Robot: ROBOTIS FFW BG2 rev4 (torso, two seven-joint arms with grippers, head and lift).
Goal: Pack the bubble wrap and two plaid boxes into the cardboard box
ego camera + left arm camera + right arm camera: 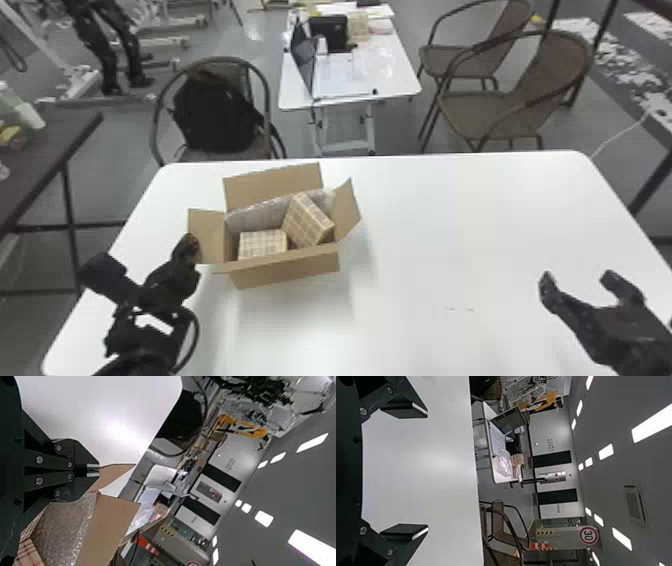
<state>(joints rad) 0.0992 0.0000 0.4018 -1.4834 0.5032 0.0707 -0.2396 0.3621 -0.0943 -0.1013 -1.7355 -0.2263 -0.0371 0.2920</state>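
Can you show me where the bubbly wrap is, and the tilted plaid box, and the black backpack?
Bubble wrap (pixel 59 534): left wrist view, middle of its bubbly side.
Tilted plaid box (pixel 304 220): head view, its large checked face.
Black backpack (pixel 215 117): head view, middle of its body.

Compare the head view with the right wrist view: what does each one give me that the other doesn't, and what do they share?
Head view: the open cardboard box holding the bubble wrap and two plaid boxes, with the left gripper at a side flap.

Right wrist view: ceiling lights and a round, red-rimmed sign.

Both: the open right gripper, the white table and, beyond it, a laptop.
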